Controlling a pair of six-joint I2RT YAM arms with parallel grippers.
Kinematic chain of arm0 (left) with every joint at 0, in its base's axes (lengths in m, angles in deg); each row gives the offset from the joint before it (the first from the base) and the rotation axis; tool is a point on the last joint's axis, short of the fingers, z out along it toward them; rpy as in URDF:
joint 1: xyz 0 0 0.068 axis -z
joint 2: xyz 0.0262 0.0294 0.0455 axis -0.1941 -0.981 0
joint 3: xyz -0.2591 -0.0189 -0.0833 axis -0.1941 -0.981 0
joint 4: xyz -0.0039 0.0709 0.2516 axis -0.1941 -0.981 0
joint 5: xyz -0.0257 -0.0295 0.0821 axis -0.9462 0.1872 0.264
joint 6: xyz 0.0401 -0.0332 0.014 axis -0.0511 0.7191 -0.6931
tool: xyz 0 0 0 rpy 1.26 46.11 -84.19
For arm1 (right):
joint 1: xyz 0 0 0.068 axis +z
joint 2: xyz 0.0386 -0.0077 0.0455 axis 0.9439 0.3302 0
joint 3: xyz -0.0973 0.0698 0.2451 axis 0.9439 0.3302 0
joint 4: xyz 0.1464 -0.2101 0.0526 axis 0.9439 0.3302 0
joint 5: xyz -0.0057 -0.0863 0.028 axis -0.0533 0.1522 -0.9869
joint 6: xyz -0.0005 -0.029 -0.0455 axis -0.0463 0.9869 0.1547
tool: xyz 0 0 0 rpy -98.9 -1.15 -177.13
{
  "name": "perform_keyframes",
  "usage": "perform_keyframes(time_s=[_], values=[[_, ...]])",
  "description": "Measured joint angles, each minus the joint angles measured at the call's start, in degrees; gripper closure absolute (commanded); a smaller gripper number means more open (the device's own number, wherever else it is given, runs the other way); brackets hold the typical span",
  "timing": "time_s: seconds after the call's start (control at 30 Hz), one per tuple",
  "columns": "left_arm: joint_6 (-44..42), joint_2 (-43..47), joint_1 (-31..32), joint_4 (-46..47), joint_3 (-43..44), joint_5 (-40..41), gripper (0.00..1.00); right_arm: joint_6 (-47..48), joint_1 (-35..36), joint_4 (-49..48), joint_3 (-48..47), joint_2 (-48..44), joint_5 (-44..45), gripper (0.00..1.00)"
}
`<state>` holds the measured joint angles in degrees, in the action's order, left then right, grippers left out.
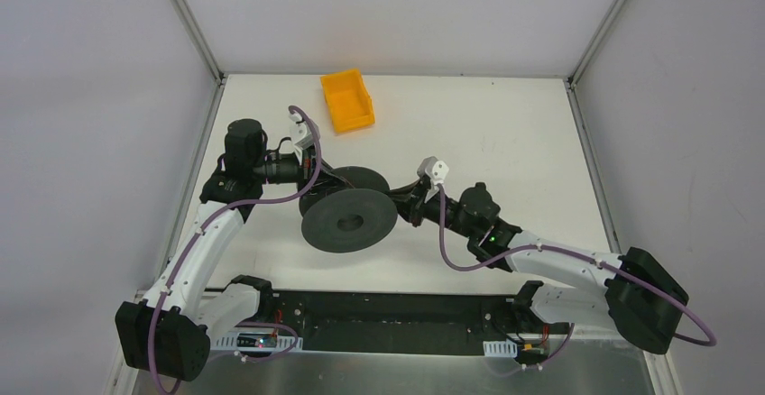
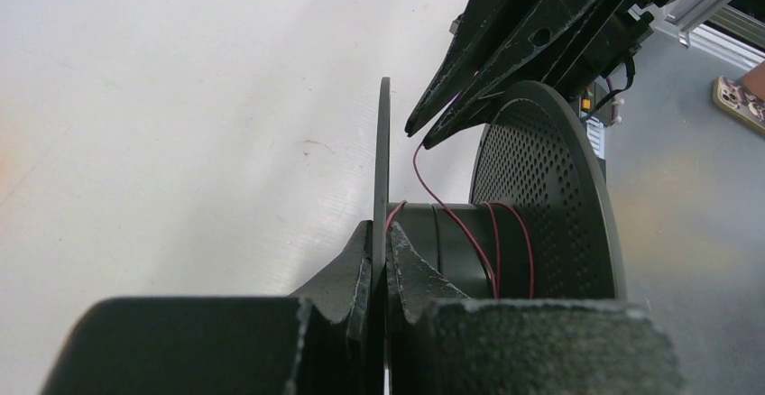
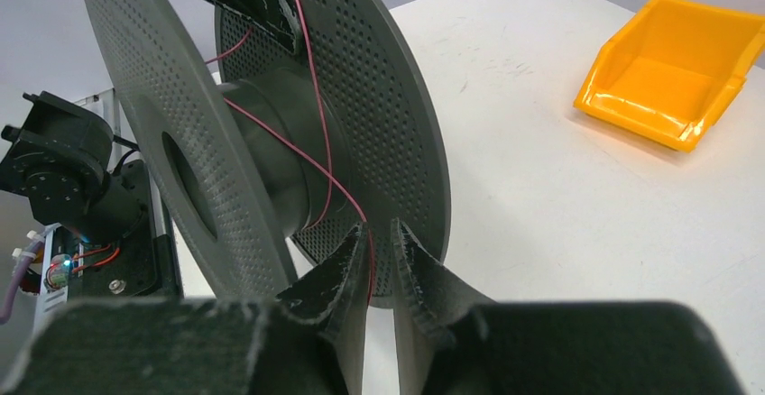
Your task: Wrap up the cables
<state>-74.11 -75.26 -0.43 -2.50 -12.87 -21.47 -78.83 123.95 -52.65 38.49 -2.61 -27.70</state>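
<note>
Overhead, then. We see the left claw pressed onto one flange of a black spool, which stands on edge over the white table. The right claw sits close at the spool's opposite side. An orange bin lies well beyond both claws, out of the way.

Left wrist view: our left fingers are clamped tight on the thin flange edge. Just right of them the cable makes a few turns round the hub. One strand rises from there to the tips of the right claw, poised above the hub between the flanges.

Right wrist view: the right fingers stand narrowly parted. The strand runs through the gap and ahead to the hub. We judge it loosely guided, not pinched.

Progress, as we read it: early. Few turns are laid and the hub is mostly bare. How much wire trails behind the right claw we cannot see.

Obstacles: the flanges hem in the right claw's tips, and the left fingers on the rim sit near the wire's path.
</note>
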Motion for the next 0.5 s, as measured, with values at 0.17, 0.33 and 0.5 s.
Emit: perform_keyframes(time_s=[0.17,0.33,0.5], values=[[-0.2,0.0,0.0,-0.5,0.0,0.0,1.0,-0.1,0.0,1.7,1.9,-3.0,0.7,0.83],[-0.2,0.0,0.0,-0.7,0.0,0.0,1.0,-0.1,0.0,3.8,2.5,-5.1,1.7,0.83],[-0.2,0.0,0.0,-0.9,0.0,0.0,1.0,-0.1,0.0,5.8,2.9,-6.8,2.2,0.82]])
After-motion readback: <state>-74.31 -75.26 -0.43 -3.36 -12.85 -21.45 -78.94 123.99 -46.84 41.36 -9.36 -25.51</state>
